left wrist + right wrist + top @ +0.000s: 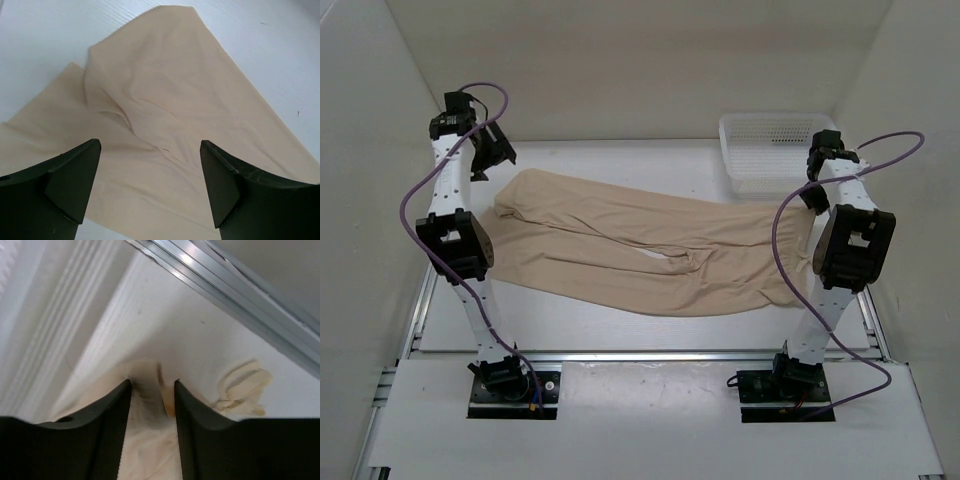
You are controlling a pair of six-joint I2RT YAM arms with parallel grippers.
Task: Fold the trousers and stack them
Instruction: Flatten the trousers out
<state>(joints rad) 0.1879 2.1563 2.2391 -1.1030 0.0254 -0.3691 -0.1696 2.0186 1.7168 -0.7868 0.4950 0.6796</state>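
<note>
White table (570, 328), one pair of trousers (620, 250), one basket (770, 122), left pincer (150, 145) apart, right pincer (151, 385) partly open.

White mesh basket (775, 120) sits upright at the far right corner of the bench (650, 335), close to the back wall (620, 60). Aluminium rail (650, 355) runs along the near bench edge. Right wrist view: another rail (225, 275) crosses diagonally.
</note>
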